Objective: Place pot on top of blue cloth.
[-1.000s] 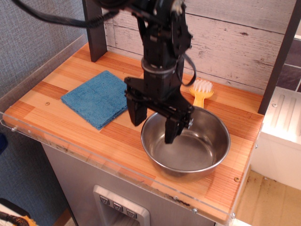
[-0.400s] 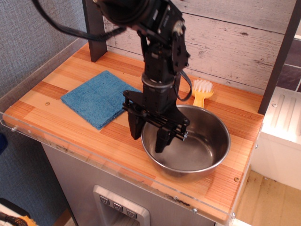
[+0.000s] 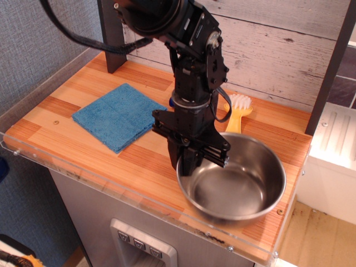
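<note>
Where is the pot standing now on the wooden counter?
The pot is at the front right of the counter, its left rim in the claw. The yellow brush lies behind it, and the blue cloth lies apart to its left.

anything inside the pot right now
The pot looks empty: only bare shiny steel shows on its floor and far wall. The gripper is clamped on the near-left rim, so a finger hides a small strip of the inner wall there.
</note>
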Robot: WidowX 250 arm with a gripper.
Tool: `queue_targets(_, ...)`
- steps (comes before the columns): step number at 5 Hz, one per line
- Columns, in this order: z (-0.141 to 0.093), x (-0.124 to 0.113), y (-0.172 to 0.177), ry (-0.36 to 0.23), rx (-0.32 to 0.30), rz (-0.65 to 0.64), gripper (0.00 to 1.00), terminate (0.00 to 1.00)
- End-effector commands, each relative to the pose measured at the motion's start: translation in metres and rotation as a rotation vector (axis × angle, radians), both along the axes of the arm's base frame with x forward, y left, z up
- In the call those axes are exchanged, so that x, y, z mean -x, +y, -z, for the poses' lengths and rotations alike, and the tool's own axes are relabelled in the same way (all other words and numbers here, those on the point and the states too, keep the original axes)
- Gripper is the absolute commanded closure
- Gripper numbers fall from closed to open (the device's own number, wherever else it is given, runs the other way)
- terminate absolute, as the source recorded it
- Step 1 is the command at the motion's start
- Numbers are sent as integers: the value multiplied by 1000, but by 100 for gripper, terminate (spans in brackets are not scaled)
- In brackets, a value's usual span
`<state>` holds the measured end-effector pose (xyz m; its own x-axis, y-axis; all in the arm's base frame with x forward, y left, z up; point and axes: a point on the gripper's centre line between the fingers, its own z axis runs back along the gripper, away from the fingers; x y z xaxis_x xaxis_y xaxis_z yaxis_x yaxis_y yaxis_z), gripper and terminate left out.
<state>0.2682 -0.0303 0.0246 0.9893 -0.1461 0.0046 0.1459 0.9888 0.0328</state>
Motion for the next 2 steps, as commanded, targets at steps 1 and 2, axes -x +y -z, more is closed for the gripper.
queue_targets(1,-56,-12,9,-126,72,-67,100,0)
queue_targets(2,-86,-12,57,-176,70,-214,100,0)
